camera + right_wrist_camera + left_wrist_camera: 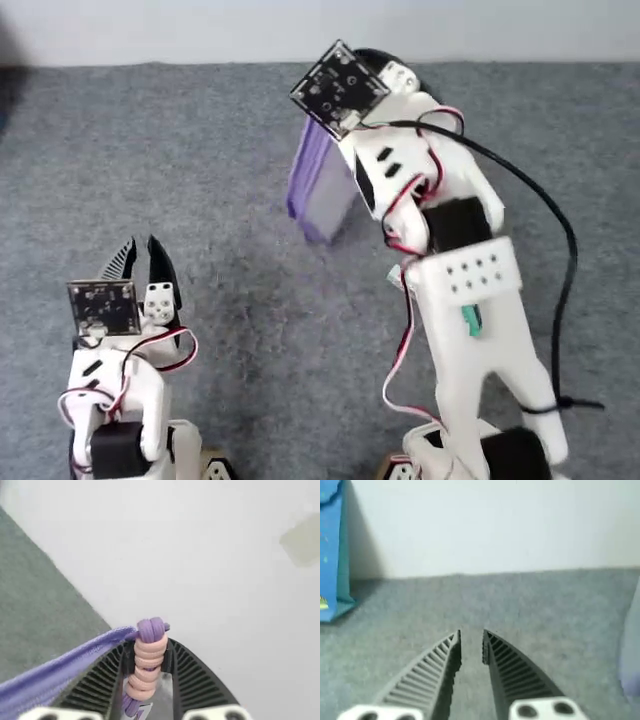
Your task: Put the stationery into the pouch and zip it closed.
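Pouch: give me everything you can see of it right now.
The pouch is lilac, soft-looking fabric, flat and oblong. It hangs on edge below the right gripper, tilted, with its lower corner at or just above the grey carpet; whether they touch can't be judged. The gripper is shut on its pull cord, a pink coiled wrap with a purple loop. The purple top edge runs away from the cord. Zipped or open: can't tell.
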You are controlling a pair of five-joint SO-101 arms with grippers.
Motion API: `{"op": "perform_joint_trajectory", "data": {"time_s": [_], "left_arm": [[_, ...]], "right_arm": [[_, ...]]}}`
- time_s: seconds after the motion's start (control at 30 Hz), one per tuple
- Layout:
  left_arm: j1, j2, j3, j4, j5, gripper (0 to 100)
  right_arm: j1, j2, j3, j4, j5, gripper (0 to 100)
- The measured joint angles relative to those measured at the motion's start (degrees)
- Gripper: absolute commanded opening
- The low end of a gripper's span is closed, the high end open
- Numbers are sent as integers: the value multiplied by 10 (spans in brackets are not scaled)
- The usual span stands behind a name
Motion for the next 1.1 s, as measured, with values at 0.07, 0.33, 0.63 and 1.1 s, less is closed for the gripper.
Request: {"op": "perform_joint_trajectory", "data": {"time_s": [0.07,0.33,0.63,1.1], "left_arm": [[0,0,-17,0,0,80],[-1,0,-36,24,-1,80],[-1,0,-116,137,-2,80],[-1,-1,-231,342,-2,285]], "right_arm": [[1,17,0,-17,18,8],[-85,25,0,39,26,8],[-142,-52,0,238,-76,8],[-261,-123,0,511,-283,8]]}}
